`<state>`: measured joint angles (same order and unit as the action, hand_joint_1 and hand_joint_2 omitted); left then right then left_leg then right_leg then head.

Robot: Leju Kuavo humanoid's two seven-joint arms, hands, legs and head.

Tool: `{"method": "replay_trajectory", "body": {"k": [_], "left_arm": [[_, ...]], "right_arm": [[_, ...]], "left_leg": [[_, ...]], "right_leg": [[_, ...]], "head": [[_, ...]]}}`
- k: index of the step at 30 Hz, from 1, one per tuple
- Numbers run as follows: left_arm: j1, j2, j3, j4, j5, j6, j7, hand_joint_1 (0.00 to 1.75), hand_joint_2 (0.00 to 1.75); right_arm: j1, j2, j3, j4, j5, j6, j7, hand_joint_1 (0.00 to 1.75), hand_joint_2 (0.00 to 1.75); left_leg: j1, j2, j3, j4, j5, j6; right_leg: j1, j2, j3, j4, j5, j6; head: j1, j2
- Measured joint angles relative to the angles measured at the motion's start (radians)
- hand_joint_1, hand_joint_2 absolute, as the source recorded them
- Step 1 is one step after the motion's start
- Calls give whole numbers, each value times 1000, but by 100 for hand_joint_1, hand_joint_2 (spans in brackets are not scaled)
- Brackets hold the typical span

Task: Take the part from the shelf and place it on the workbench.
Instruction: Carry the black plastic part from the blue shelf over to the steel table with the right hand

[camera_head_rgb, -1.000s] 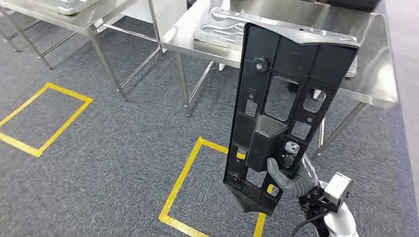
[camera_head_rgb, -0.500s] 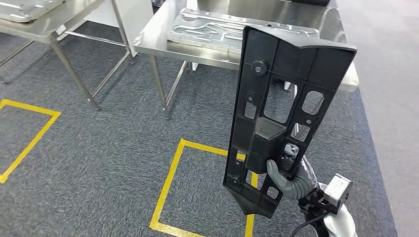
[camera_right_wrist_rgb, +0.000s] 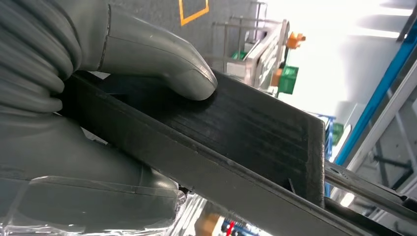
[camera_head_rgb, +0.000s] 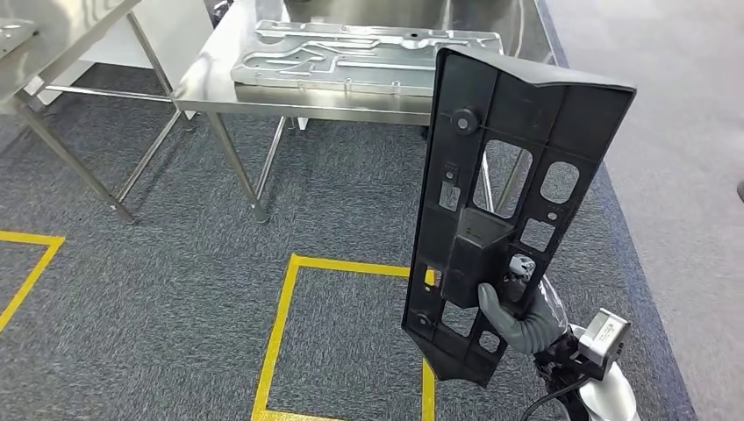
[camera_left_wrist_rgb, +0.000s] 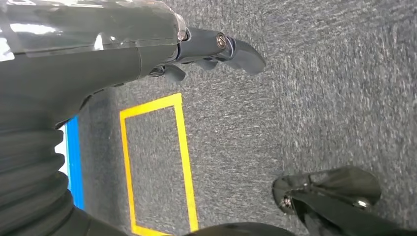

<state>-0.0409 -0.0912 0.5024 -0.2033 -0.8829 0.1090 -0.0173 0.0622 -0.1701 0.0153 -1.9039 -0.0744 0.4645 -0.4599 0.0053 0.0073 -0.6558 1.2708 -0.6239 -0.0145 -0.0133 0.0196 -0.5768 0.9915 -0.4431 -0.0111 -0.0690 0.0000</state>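
A steel desk (camera_head_rgb: pixel 263 98) stands ahead and to the left across grey carpet (camera_head_rgb: pixel 158 289), already carrying a flat ribbed metal plate (camera_head_rgb: pixel 351 57), while the black part (camera_head_rgb: pixel 504 202) rides upright in the robot's right hand (camera_head_rgb: pixel 518 317), well short of the desk edge. The part's long axis runs near vertical, leaning slightly, its broad flanged end uppermost and its narrow pointed end hanging below the hand; the grip sits low on the part, around the boxy block near its lower third, so most of its length towers above the fingers (camera_head_rgb: pixel 491 303). In the right wrist view the thick grey thumb (camera_right_wrist_rgb: pixel 162 59) presses flat on the part's dark ribbed face (camera_right_wrist_rgb: pixel 236 132) with the rest of the hand wrapped beneath its edge, a firm hold. The left hand (camera_left_wrist_rgb: pixel 206 51) hangs over the carpet beside a yellow floor square (camera_left_wrist_rgb: pixel 152 162), holding nothing, its dark fingers (camera_left_wrist_rgb: pixel 241 51) loosely extended and apart. Another yellow square (camera_head_rgb: pixel 342 333) marks the carpet between robot and desk. The placing, by the look of it, turns on this: the desk lies forward and left of the right hand, and the tall part would need tipping from upright to flat, its top end leading over the desk edge, landing on bare steel near the front rather than on the plate. With so much of it above the grip, the part may swing as the arm reaches.
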Motion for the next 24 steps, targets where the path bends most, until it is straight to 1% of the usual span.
{"method": "replay_trajectory", "body": {"k": [1, 2, 3, 4, 5, 6, 7, 9, 10, 11, 12, 13, 14, 15, 16, 17, 18, 19, 20, 21, 22, 23, 24], "left_arm": [[1, 0, 0, 0, 0, 0, -2, 0, 175], [2, 0, 0, 0, -1, -1, -5, 0, 175], [2, 0, 0, 0, -2, -1, -8, 0, 175], [2, 0, 0, 0, -4, -2, -11, 0, 175], [1, 0, 0, 0, -5, -3, -13, 0, 175], [-1, 0, 0, 0, -5, -5, -15, 0, 175], [-4, 0, 0, 0, -6, -6, -17, 0, 175], [-8, -1, 0, 0, -7, -8, -19, 0, 175], [-8, -2, 0, 0, -7, -9, -19, 0, 175], [-8, -3, 0, 0, -7, -9, -18, 0, 175], [-7, -4, 0, 0, -7, -9, -17, 0, 175], [-6, -4, 0, 0, -4, -10, -15, 0, 175], [-5, -4, 0, 0, -2, -10, -13, 0, 175], [-3, -4, 1, 0, 1, -10, -11, 0, 175], [-2, -5, 1, 0, 4, -10, -9, 0, 175], [-2, -5, 2, 0, 6, -11, -8, 0, 175], [-2, -5, 2, 0, 7, -12, -8, 0, 175], [-2, -6, 2, 0, 9, -12, -8, 0, 175], [-2, -7, 3, 0, 9, -13, -9, 0, 175], [-2, -7, 3, 0, 10, -13, -10, 0, 175], [-2, -8, 3, 0, 10, -13, -12, 0, 175], [-2, -8, 4, 0, 9, -13, -14, 0, 175], [-2, -8, 4, 0, 9, -13, -15, 0, 175]], "right_arm": [[1, 0, 0, 0, 0, 0, 0, 173, 175], [3, 0, 0, 0, 0, -1, -1, 173, 175], [4, 0, 0, 0, 0, -2, -2, 173, 175], [5, 0, 0, 0, 0, -3, -4, 173, 175], [5, 0, 0, 0, 0, -5, -5, 173, 175], [6, 0, -1, 0, 0, -7, -7, 173, 175], [7, 0, -2, -1, 2, -10, -9, 173, 175], [9, 0, -3, -3, 4, -15, -13, 173, 175], [11, 0, -5, -5, 6, -16, -14, 173, 175], [11, 0, -6, -6, 6, -16, -15, 173, 175], [9, 0, -7, -8, 7, -16, -16, 173, 175], [8, 0, -9, -8, 8, -16, -16, 173, 175], [6, 0, -9, -9, 8, -15, -16, 173, 175], [4, 0, -9, -8, 9, -15, -15, 173, 175], [4, 0, -9, -8, 10, -14, -15, 173, 175], [4, 0, -9, -7, 12, -13, -15, 173, 175], [2, 0, -9, -7, 13, -13, -15, 173, 175], [0, 0, -9, -6, 13, -13, -15, 173, 175], [-4, 0, -9, -6, 14, -12, -15, 173, 175], [-7, 0, -9, -6, 14, -12, -15, 173, 175], [-10, 0, -9, -6, 14, -11, -14, 173, 175], [-12, 0, -10, -6, 14, -11, -14, 173, 175], [-13, -1, -10, -5, 15, -10, -14, 173, 175]], "left_leg": [[0, -1, -16, 26, 1, 1], [0, -2, -12, 10, 24, 3], [0, -5, 11, -46, 62, 6], [0, -10, 43, -121, 102, 10], [-1, -16, 72, -190, 131, 14], [-1, -21, 91, -237, 147, 19], [-3, -24, 99, -258, 151, 24], [-5, -24, 99, -263, 152, 35], [-5, -21, 101, -265, 155, 42], [-4, -19, 102, -269, 158, 49], [-3, -16, 103, -272, 161, 54], [-3, -13, 103, -273, 162, 57], [-4, -10, 101, -272, 162, 59], [-4, -7, 100, -272, 162, 59], [-5, -4, 99, -272, 161, 60], [-5, -1, 99, -271, 161, 59], [-5, 1, 100, -271, 161, 58], [-6, 2, 102, -271, 160, 57], [-7, 3, 104, -270, 158, 55], [-9, 4, 104, -269, 157, 51], [-11, 4, 103, -268, 156, 47], [-12, 5, 103, -269, 156, 42], [-11, 6, 103, -270, 156, 36]], "right_leg": [[1, 12, 0, 1, 0, 0], [1, 22, 0, 3, 0, 0], [1, 31, 1, 4, -1, 1], [1, 39, 2, 5, -2, 3], [3, 46, 3, 8, -4, 6], [4, 51, 1, 10, -5, 10], [5, 55, 0, 11, -5, 16], [4, 58, -3, 10, -4, 29], [2, 50, -4, 17, -8, 35], [2, 36, -11, 36, -21, 40], [1, 20, -28, 76, -46, 45], [0, 3, -54, 136, -80, 50], [-1, -7, -86, 205, -115, 54], [-2, -11, -115, 266, -140, 57], [-2, -13, -132, 301, -147, 59], [-2, -14, -129, 294, -134, 59], [-2, -15, -105, 248, -103, 57], [-1, -18, -67, 173, -65, 53], [2, -23, -30, 99, -38, 47], [5, -27, -3, 44, -20, 41], [8, -31, 10, 15, -15, 35], [12, -31, 11, 9, -18, 29], [11, -29, 10, 7, -16, 24]], "head": [[0, 0], [0, 0], [0, 0], [0, 0], [0, 0], [0, 0], [0, 0], [0, 0], [0, 0], [0, 0], [0, 0], [0, 0], [0, 0], [0, 0], [0, 0], [0, 0], [0, 0], [0, 0], [0, 0], [0, 0], [0, 0], [0, 0], [0, 0]]}}
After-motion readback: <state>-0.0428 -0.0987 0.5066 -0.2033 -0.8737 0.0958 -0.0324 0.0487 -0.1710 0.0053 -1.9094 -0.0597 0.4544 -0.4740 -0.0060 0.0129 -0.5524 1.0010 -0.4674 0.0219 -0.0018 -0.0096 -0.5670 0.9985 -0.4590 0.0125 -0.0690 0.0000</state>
